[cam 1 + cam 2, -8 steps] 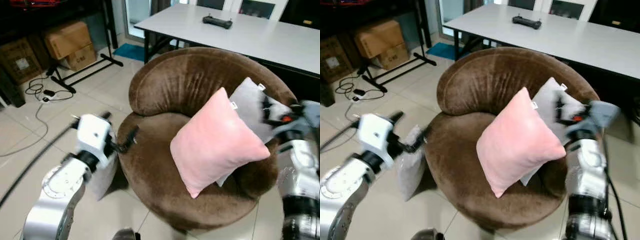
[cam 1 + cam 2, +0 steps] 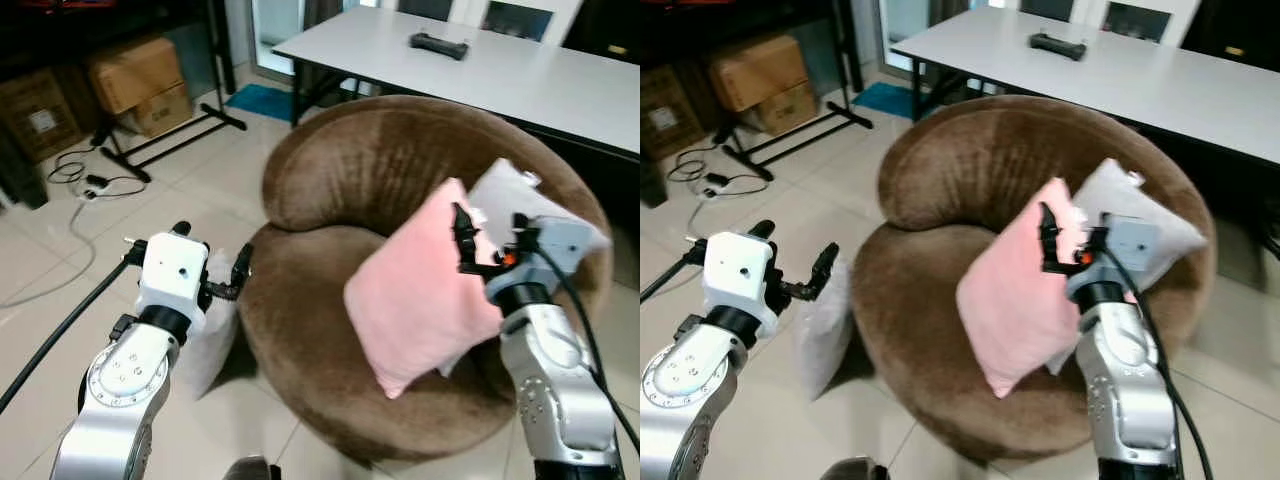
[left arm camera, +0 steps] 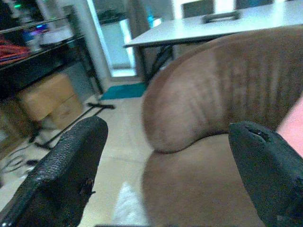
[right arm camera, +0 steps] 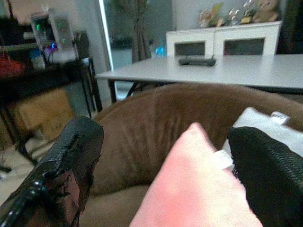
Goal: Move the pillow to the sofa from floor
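A grey pillow stands on the tiled floor, leaning on the left side of the round brown sofa. My left gripper hovers just above that pillow, open and holding nothing; the pillow's pale top shows below its fingers. A pink pillow and a light grey pillow rest on the sofa seat. My right gripper is open at the pink pillow's upper corner, which lies between its fingers without being clamped.
A white table with a black controller stands behind the sofa. Cardboard boxes, a black stand's legs and loose cables lie on the floor at the far left.
My right arm has swung left from the sofa's right edge onto the pink pillow's top, and that pillow is now partly hidden behind the arm. The left gripper has drawn back slightly.
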Motion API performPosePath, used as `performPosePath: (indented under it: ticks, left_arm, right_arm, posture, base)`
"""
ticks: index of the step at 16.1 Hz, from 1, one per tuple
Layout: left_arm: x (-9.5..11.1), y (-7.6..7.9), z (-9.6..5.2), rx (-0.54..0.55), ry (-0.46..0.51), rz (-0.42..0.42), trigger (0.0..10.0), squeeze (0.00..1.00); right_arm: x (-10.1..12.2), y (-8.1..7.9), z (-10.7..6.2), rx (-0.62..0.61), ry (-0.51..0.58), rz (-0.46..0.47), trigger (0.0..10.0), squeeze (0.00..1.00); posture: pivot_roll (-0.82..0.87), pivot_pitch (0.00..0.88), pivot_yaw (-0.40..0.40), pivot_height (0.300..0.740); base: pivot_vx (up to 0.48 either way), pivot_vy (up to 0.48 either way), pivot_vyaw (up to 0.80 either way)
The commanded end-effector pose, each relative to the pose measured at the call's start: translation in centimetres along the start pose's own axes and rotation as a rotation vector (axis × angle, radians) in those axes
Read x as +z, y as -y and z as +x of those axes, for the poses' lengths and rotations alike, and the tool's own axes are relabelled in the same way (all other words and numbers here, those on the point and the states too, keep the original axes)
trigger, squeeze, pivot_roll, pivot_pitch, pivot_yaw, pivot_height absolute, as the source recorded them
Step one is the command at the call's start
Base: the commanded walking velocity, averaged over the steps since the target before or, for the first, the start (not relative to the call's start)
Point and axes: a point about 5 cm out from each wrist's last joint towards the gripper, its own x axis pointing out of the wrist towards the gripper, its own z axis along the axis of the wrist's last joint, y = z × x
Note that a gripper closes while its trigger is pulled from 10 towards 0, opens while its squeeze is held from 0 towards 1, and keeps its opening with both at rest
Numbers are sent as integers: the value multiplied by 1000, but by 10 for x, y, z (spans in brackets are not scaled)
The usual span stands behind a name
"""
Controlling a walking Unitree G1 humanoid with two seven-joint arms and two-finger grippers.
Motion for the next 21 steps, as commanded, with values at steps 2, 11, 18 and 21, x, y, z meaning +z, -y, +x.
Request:
performPosePath:
  ticks: [2,11,18,21]
  left_arm:
    - [-1,-5,3,41,-4,28,10000,0]
    - [0,-3,8,39,5,33,10000,0]
    - [-1,-3,9,41,6,31,10000,0]
    - [-1,-2,9,44,5,24,10000,0]
  right_arm:
    - [0,-15,-3,50,-53,-41,10000,0]
    - [-7,-21,-4,75,-123,4,10000,0]
    - [-13,-24,-5,111,-169,7,10000,0]
    - [-11,-22,-4,108,-161,-14,10000,0]
  posture:
    - [111,0,-34,740]
    - [111,0,-29,740]
    - [114,0,-34,740]
    - [110,0,-36,740]
  base:
    - [0,352,0]
    - [0,351,0]
    - [0,347,0]
    - [0,349,0]
